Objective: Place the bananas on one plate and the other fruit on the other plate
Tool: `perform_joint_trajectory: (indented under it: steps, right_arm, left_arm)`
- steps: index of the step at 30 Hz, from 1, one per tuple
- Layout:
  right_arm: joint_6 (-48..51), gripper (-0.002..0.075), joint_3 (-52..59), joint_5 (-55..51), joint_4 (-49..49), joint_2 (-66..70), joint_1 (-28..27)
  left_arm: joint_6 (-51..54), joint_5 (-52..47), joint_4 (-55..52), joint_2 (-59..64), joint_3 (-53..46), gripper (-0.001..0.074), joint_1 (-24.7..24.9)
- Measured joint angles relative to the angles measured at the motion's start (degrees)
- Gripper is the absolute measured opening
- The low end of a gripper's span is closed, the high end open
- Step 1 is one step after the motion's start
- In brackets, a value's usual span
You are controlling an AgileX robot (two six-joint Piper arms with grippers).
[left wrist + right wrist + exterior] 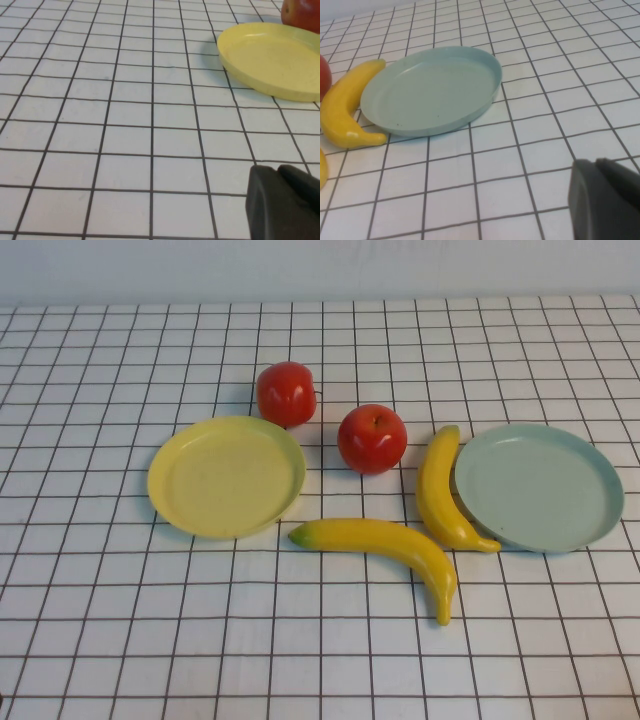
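Two yellow bananas lie on the checked cloth: one (393, 548) in front of centre, the other (440, 490) against the left rim of the pale blue-green plate (540, 485). Two red apple-like fruits, one (286, 393) behind the pale yellow plate (226, 476), one (372, 438) between the plates. Both plates are empty. Neither gripper shows in the high view. My left gripper (277, 170) is shut and empty, low over the cloth, near side of the yellow plate (272, 60). My right gripper (595, 162) is shut and empty, near the blue-green plate (432, 90) and a banana (342, 112).
A white cloth with a black grid (320, 660) covers the whole table. A pale wall (320, 270) runs along the far edge. A red fruit (302, 12) shows behind the yellow plate in the left wrist view.
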State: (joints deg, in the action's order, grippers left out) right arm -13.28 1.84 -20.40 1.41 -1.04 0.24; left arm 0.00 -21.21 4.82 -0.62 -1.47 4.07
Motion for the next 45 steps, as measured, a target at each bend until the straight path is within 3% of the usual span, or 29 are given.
perform_joint_trajectory:
  steps: [14,25,33,38,41,45]
  right_arm:
    - [0.0,-0.0016,0.0,0.0,0.0,0.0,0.0]
    - [0.0,-0.0016,0.0,0.0,0.0,0.0,0.0]
    - [0.0,-0.0016,0.0,0.0,0.0,0.0,0.0]
    - [0.0,-0.0016,0.0,0.0,0.0,0.0,0.0]
    - [0.0,-0.0016,0.0,0.0,0.0,0.0,0.0]
    - [0.0,-0.0016,0.0,0.0,0.0,0.0,0.0]
  left_arm:
    - [0.0,-0.2,-12.1,0.0,0.0,-0.0002,0.0]
    - [0.0,1.7,-12.9,0.0,-0.1,-0.0002,0.0]
    - [-12.3,24.4,-12.9,0.0,-0.1,-0.0002,0.0]
    - [-32.0,36.1,-12.9,0.0,-0.1,-0.0002,0.0]
    - [-41.2,40.1,-12.9,0.0,-0.1,-0.0002,0.0]
    - [-44.5,40.9,-12.9,0.0,-0.1,-0.0002,0.0]
